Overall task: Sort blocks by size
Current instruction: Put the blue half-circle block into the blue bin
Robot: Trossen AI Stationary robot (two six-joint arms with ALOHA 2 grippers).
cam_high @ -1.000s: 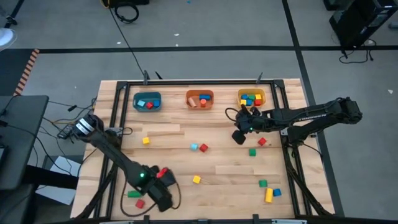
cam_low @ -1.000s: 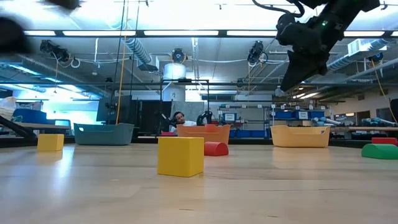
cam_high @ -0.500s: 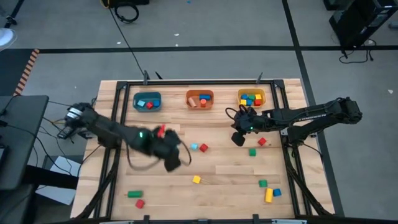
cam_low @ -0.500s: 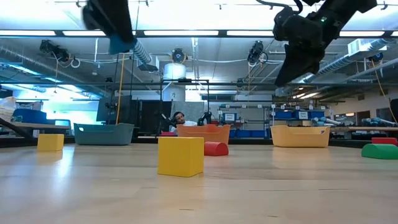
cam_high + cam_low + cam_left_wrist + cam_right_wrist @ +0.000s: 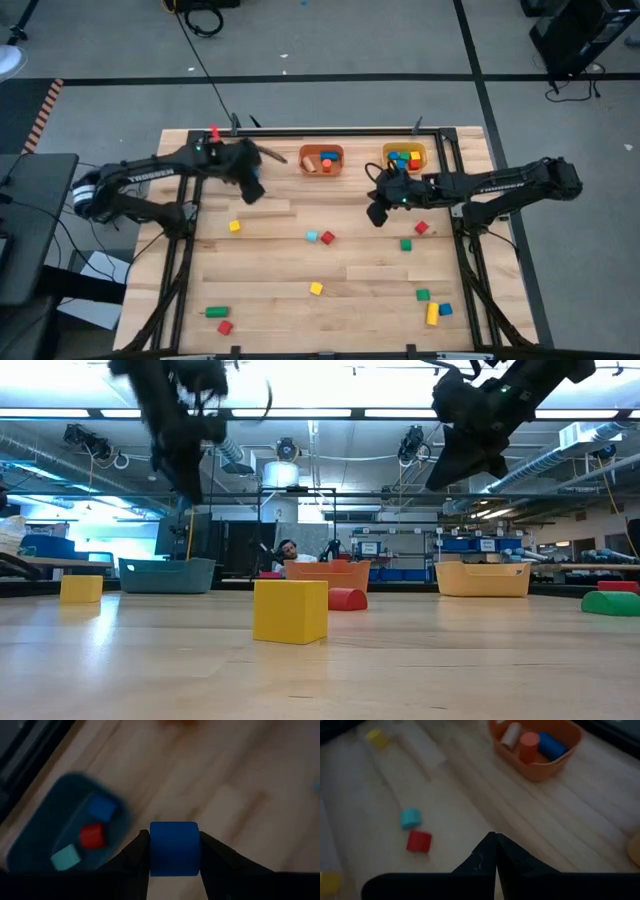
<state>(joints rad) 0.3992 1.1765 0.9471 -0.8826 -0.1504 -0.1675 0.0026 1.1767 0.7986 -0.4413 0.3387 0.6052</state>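
Nearest the front edge of the wooden table (image 5: pixel 380 270), at about 7 o'clock, lie a green bar (image 5: pixel 216 312) and a red block (image 5: pixel 224 327); at 5 o'clock sit a green block (image 5: pixel 423 295), a blue block (image 5: pixel 445 309) and an upright-lying yellow bar (image 5: pixel 432 314). A yellow cube (image 5: pixel 316 288) sits just short of centre, sharp-edged and matte in the low view, with bare planks all round it.

Mid-table: light blue block (image 5: pixel 313 236) touching or just beside a red cylinder (image 5: pixel 327 238); a small yellow cube (image 5: pixel 234 227) toward 9 o'clock; a green cube (image 5: pixel 406 244) and a red cube (image 5: pixel 421 228) toward 3 o'clock. Wide open board between these groups.

Right gripper (image 5: pixel 378 216) hangs above the table at about 2 o'clock, fingers pressed together, nothing between them; the wrist view shows the closed tips over bare wood.

Left gripper (image 5: pixel 252 190) hangs at about 10 o'clock, clamped on a blue block (image 5: pixel 174 848) with rounded sides, beside the teal bin (image 5: pixel 45 845). That bin holds a blue, a red and a light blue cube.

Far edge, 12 o'clock: orange bin (image 5: pixel 321 159), smooth plastic, rounded rim, with cylinders inside. At 1 o'clock the yellow bin (image 5: pixel 404 157) holds mixed small cubes. A black rail frame (image 5: pixel 330 131) borders the table.
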